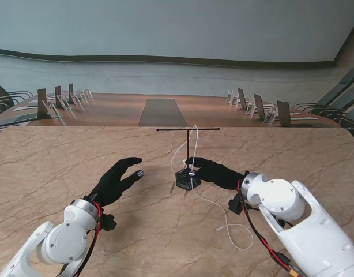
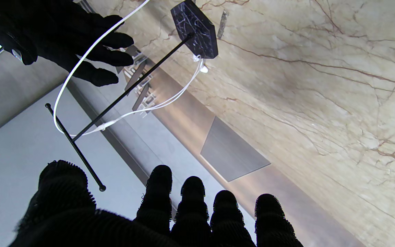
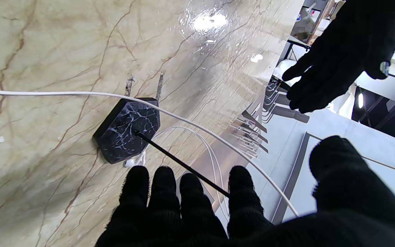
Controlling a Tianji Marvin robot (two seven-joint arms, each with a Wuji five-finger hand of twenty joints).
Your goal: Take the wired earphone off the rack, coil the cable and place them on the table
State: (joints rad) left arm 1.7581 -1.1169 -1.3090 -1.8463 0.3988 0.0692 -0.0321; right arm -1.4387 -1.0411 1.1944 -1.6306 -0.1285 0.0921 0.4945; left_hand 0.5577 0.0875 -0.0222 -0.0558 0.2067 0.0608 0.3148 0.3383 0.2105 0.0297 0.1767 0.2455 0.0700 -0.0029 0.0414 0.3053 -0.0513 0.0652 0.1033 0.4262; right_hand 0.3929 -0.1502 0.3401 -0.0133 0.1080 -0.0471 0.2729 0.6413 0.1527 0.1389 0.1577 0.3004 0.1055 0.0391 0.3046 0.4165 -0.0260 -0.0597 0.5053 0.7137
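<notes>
White earphone cable (image 1: 194,144) hangs over the rack (image 1: 188,154) mid-desk, upright axis, just beyond my right hand (image 1: 217,172), which is nearer with fingers spread, holding nothing; left hand (image 1: 116,180) open, well apart.

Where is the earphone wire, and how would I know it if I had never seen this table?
Look at the middle of the marble table, between the two black-gloved hands. A thin black T-shaped rack stands there on a dark block. The wired earphone is the white cable draped over its bar and trailing toward me on the right: the only white, bendy thing there.
</notes>
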